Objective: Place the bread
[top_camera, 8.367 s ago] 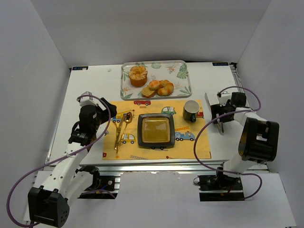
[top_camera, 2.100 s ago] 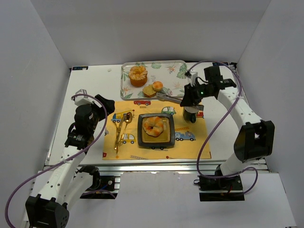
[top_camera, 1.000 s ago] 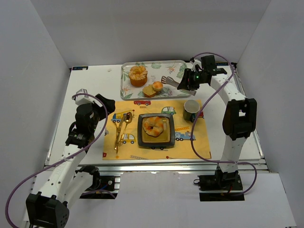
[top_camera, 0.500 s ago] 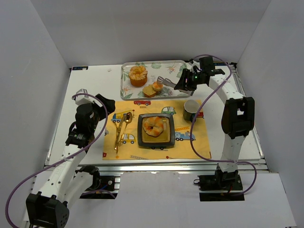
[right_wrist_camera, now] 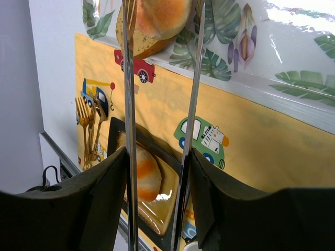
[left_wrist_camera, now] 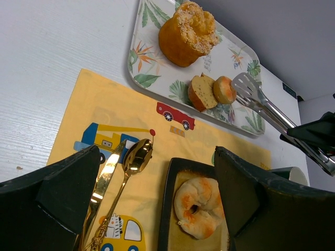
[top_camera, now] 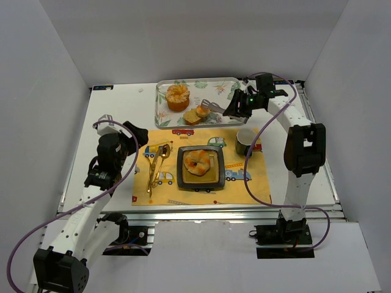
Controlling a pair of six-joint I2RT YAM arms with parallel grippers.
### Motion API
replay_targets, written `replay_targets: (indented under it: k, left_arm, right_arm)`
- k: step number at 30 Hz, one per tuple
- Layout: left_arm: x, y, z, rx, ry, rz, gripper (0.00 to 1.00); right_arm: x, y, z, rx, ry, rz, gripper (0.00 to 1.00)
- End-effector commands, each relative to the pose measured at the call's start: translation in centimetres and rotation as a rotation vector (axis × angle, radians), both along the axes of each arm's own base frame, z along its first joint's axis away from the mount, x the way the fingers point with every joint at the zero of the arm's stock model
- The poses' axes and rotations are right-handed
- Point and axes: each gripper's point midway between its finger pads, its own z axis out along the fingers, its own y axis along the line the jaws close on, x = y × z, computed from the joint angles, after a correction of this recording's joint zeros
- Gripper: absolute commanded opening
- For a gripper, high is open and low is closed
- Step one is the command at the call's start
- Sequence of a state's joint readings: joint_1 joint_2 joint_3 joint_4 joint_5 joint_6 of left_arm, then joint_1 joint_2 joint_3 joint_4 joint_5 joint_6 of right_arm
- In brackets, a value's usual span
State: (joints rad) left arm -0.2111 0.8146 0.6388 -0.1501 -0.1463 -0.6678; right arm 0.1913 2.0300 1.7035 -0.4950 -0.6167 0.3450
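Right gripper is clamping slim steel tongs, their tips flanking a glossy round roll ahead; a tan slice is crowding just beyond. Left gripper is gaping wide.

I saw bright, even light from overhead, with only faint, soft shadows around the tray. Through the right wrist camera, white glare streaked the tray's glossy surface.

On the tray, a bread roll lies beside tongs.
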Motion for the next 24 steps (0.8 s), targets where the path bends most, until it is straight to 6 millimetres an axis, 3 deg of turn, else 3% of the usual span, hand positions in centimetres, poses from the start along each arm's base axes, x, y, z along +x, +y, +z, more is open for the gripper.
replay_targets:
  k: [1,12,15,19,24]
  left_arm:
    - [0.3,0.2,2.1,-0.01,-0.043,0.012,0.98]
    - [0.4,0.2,2.3,-0.01,-0.046,0.01,0.98]
    - [0.4,0.2,2.4,-0.009,-0.046,0.011,0.98]
    - [0.3,0.2,2.5,-0.009,-0.048,0.013,0.98]
    - [0.2,0.3,2.6,-0.011,-0.052,0.015,0.98]
  right_arm:
    - [0.1,0.3,0.0,0.021,-0.002,0.005,0.54]
    - [-0.6,0.9,-1.2,0.035,0.047,0.018,0.5]
    - [-0.7,1.0,-1.3,0.043,0.053,0.021,0.42]
    - [-0.7,1.1,-0.7,0.059,0.04,0.029,0.23]
    - [-0.5,0.9,0.8,0.094,0.006,0.041,0.12]
